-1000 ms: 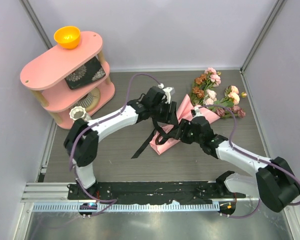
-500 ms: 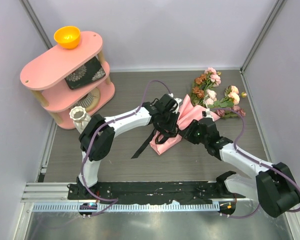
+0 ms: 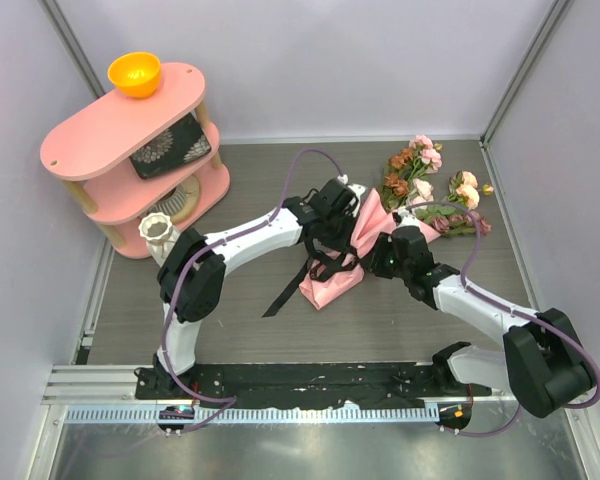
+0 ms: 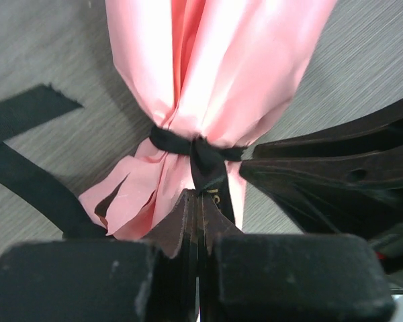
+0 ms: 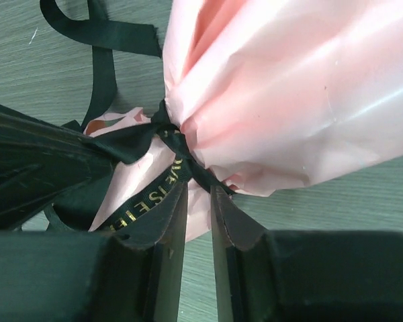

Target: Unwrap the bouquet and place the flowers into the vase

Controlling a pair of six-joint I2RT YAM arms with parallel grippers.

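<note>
The bouquet lies on the table, its salmon-pink paper cinched by a black ribbon. Its flowers point to the far right. My left gripper is shut, its tips pinching a strip of ribbon just below the knot. My right gripper comes from the other side with its jaws a narrow gap apart. A gold-lettered ribbon tail runs along its left finger, and the knot sits just past the tips. From above both grippers meet at the tie, left gripper and right gripper. The white vase stands far left.
A pink three-tier shelf fills the back left, with an orange bowl on top and a dark patterned item on its middle tier. Loose ribbon tails trail on the grey table toward the front.
My left gripper closed fully on the ribbon at the knot. The right gripper's jaws narrowed, and it drew back slightly from the tie.
</note>
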